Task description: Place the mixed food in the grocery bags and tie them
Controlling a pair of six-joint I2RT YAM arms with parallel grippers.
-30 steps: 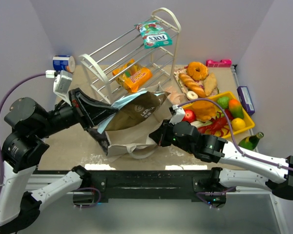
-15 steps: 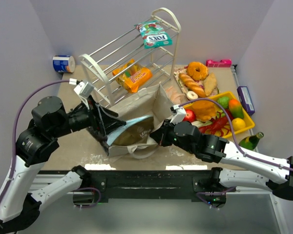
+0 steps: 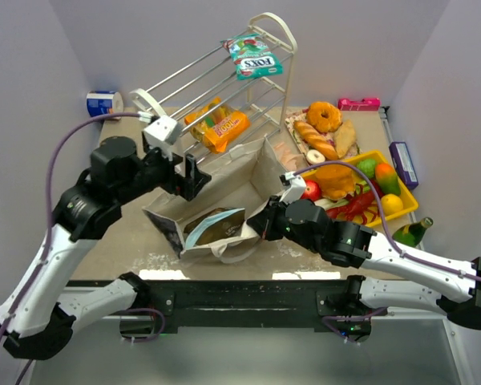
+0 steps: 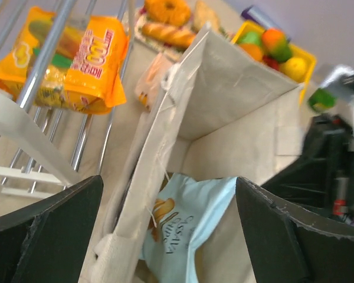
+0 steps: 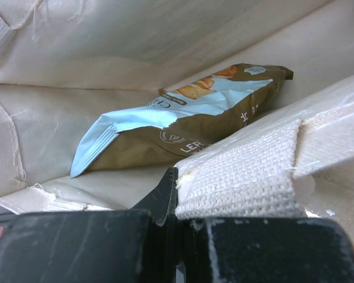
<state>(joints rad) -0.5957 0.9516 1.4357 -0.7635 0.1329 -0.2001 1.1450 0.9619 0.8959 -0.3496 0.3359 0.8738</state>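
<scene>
Top external view: the beige cloth tote (image 3: 252,170) stands upright near the middle of the desk (image 3: 116,237), its mouth gaping upward. A light blue and brown snack packet (image 3: 213,227) lies inside the tote, at the bottom. The left claw (image 3: 196,175) hangs above the tote's left side with its fingers spread wide and nothing between them. The left wrist view looks at a slant past those two dark fingers into the tote at the packet. The right claw (image 3: 260,227) sits at the right end of the tote's mouth, pressed together and pinching the tote's woven handle strap. The right wrist view shows the strap clamped at the rim, with the packet resting on the tote's bottom beyond it.

Behind the tote, toward the far edge, a white wire rack (image 3: 156,108) leans. An orange packet (image 3: 221,127) sits on its lower bars and a green-white packet (image 3: 252,56) lies at its top. By the right edge, a yellow tray (image 3: 407,210) holds toy fruit (image 3: 387,180).
</scene>
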